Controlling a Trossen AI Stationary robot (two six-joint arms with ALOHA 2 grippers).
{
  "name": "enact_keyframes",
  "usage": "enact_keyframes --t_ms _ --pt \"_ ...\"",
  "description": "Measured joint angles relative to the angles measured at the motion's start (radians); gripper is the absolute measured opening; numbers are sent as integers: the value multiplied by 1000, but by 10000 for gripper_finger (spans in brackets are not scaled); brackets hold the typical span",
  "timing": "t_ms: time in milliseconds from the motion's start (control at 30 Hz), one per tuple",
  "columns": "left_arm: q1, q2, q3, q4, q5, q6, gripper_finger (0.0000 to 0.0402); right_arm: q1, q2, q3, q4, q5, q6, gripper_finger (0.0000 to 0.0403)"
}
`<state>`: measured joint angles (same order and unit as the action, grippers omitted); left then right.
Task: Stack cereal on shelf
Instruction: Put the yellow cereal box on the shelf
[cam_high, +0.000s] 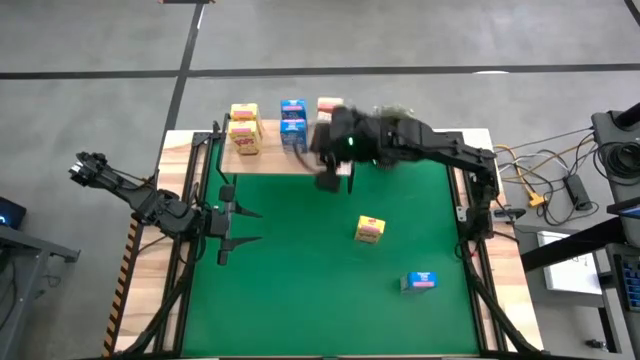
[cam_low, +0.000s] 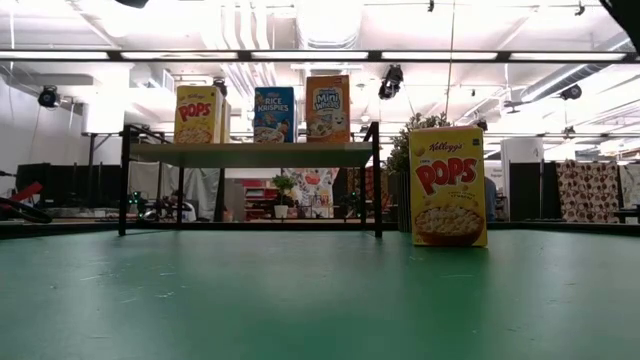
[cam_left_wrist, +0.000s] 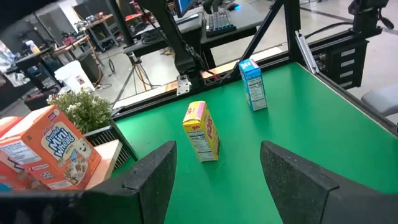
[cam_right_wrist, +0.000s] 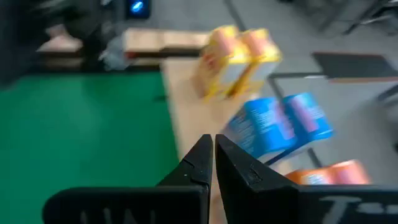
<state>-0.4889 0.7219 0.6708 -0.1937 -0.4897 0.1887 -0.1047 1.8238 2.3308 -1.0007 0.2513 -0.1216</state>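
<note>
Two small cardboard cereal boxes, yellow (cam_high: 369, 230) & blue (cam_high: 420, 282), lie loose on green mat in high view; right gripper (cam_high: 331, 176) sits by low light-wood shelf (cam_high: 270, 160). Low view: front three of six boxes atop shelf (cam_low: 250, 153). Left wrist: left gripper (cam_left_wrist: 217, 171) spread wide, empty. Right wrist: right gripper's fingers (cam_right_wrist: 202, 162) pinched together, empty.

Grey concrete floor (cam_high: 400, 35), bright ceiling striplights (cam_low: 300, 55) overhead.

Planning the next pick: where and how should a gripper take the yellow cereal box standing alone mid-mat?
Probably from above, fingers closing across the two broad printed faces near the top of the yellow box. It stands upright and apart from the blue box, so its thin depth should fit between fingers.
</note>
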Motion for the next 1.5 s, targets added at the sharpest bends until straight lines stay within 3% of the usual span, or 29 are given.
enact_keyframes --t_ms 233,367,467,700,900,1133,1500 --pt "0 0 0 0 0 17 216 118 -7 -14 -326 -25 205 9" --pt "0 0 0 0 0 17 216 152 -7 -85 -523 -51 356 9" --pt "0 0 0 0 0 22 216 174 -8 -162 -569 -50 471 9" --pt "0 0 0 1 0 55 216 186 -7 -330 -538 -92 514 44" --pt "0 1 0 9 0 73 216 190 -56 -482 -459 -93 470 122" --pt "0 1 0 10 0 73 216 227 -201 -731 -235 -92 435 205" --pt "0 12 1 27 0 8 216 244 -419 -1111 77 -92 475 227"
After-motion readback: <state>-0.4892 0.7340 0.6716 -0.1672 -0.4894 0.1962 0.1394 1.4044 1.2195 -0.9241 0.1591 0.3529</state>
